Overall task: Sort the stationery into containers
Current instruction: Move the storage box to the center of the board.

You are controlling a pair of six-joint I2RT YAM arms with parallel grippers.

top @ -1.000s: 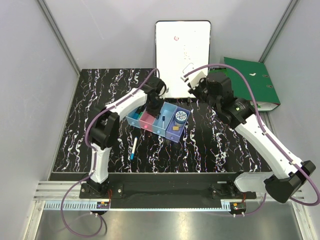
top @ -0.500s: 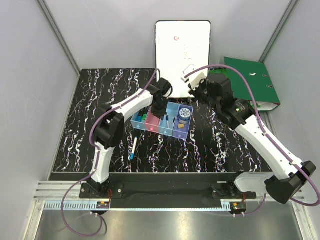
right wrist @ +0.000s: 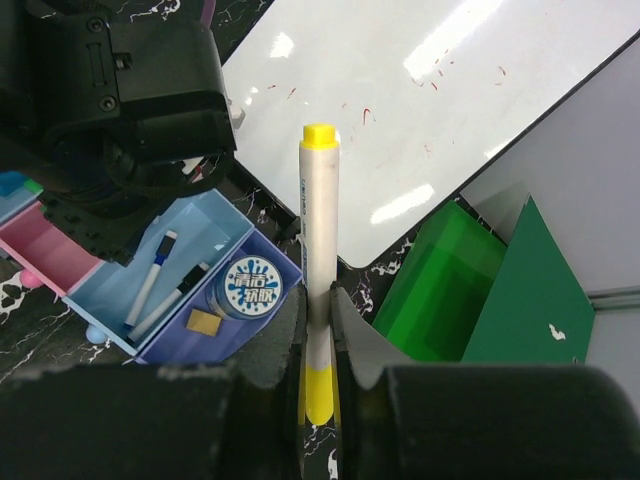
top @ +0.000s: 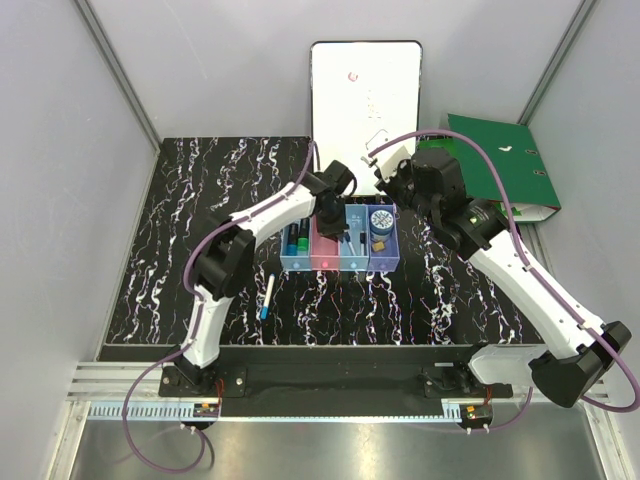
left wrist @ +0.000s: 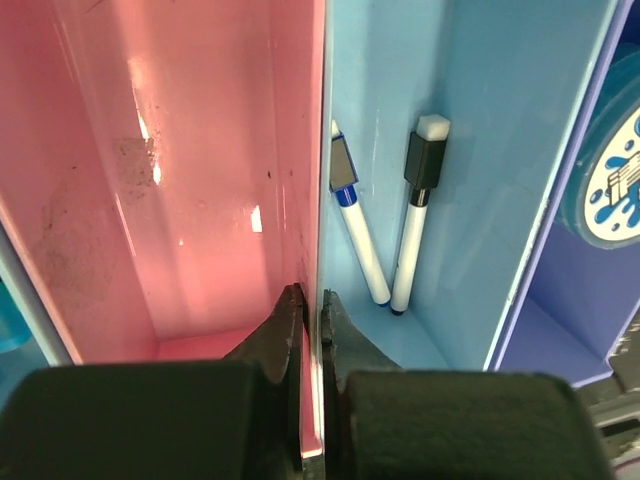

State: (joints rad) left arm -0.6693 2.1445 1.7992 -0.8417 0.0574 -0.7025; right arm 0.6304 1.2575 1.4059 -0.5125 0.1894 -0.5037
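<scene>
A loose pen (top: pixel 267 297) lies on the surface (top: pixel 200 200) toward the front, well apart from the bins (top: pixel 340 263), so the sorting is judged unfinished. The left fingers (left wrist: pixel 312 315) are pressed together on the divider (left wrist: pixel 320 180) between the pink bin (left wrist: pixel 200 150) and the blue bin (left wrist: pixel 480 120) to its right, pinching that wall and no stationery. The step in hand looks like squaring or steadying the row. To do it well, the left arm should hold the pinch firm and keep the row flat, never tipped. Two pens (left wrist: pixel 355 235) lie loose in that blue bin, two markers rest in the leftmost bin, and the tape roll (top: pixel 380 220) and tan block (top: pixel 381 243) sit in the purple one. Further right, the right fingers (right wrist: pixel 318 318) clamp a yellow pen (right wrist: pixel 320 230) near its lower end, tilted well over, up beside the board (right wrist: pixel 400 100) and binder (right wrist: pixel 440 290). By judgement it belongs with the other pens. The row should be at rest first, then the pen laid along the bin and lowered inside before those fingers part. The left arm crowds that compartment, so the approach should come from the right.
</scene>
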